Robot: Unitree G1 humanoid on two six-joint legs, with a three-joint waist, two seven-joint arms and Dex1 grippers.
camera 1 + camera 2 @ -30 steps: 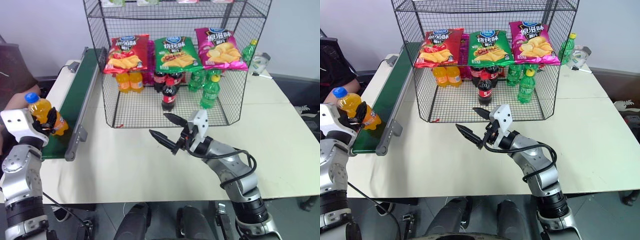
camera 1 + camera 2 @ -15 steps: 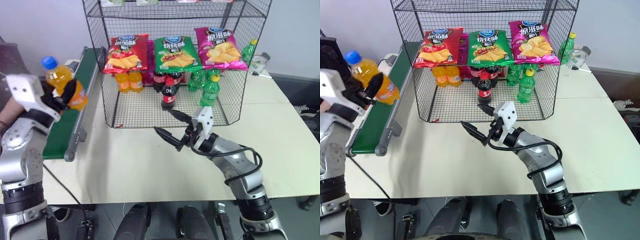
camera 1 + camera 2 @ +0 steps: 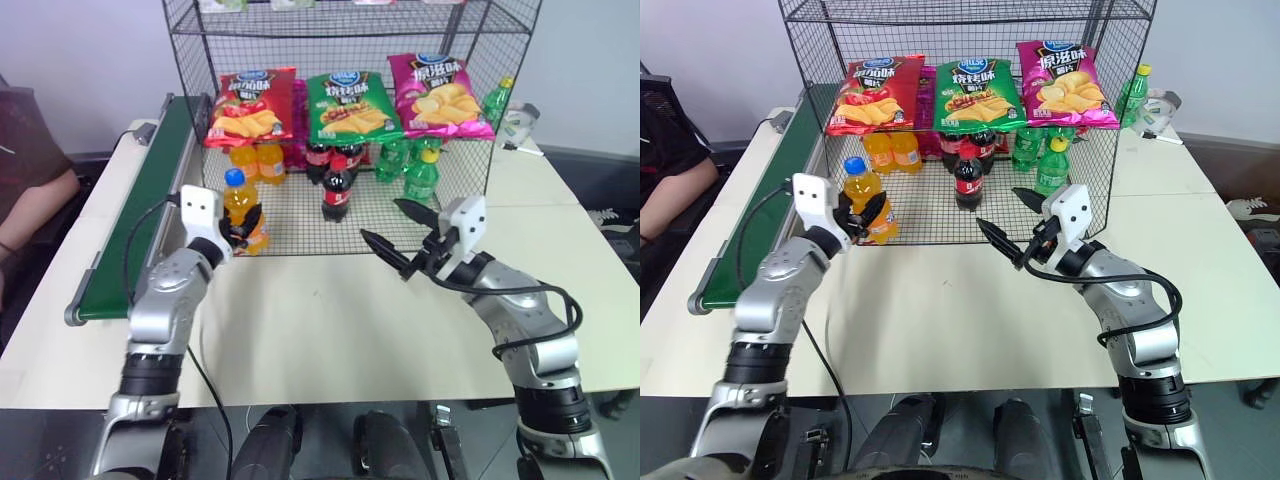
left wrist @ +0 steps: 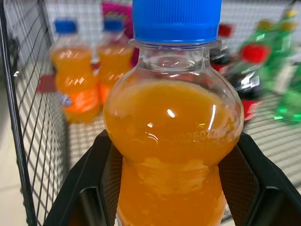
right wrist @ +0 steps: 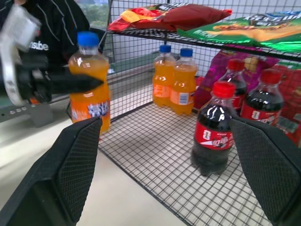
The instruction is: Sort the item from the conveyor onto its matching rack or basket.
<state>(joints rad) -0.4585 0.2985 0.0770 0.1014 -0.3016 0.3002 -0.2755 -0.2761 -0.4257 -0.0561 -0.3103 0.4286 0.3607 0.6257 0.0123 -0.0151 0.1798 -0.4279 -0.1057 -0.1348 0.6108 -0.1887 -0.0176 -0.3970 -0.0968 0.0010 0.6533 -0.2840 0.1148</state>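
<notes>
Clamped jaws of the left gripper (image 3: 236, 229) pinched the orange soda bottle (image 3: 241, 208) upright, left of centre in the head view, at the open front left corner of the black wire rack (image 3: 190, 70); the right gripper (image 3: 396, 238) hung centre-right with jaws spread and empty; chip bags (image 3: 347, 106) on the shelf bore Chinese lettering I could not read; cola bottles (image 3: 337, 188) wore red labels; the conveyor (image 3: 140, 215) lay at left.

orange soda bottles (image 3: 256, 160) 3 | cola bottles (image 3: 337, 188) 3 | chip bags (image 3: 350, 108) on the shelf 3
</notes>
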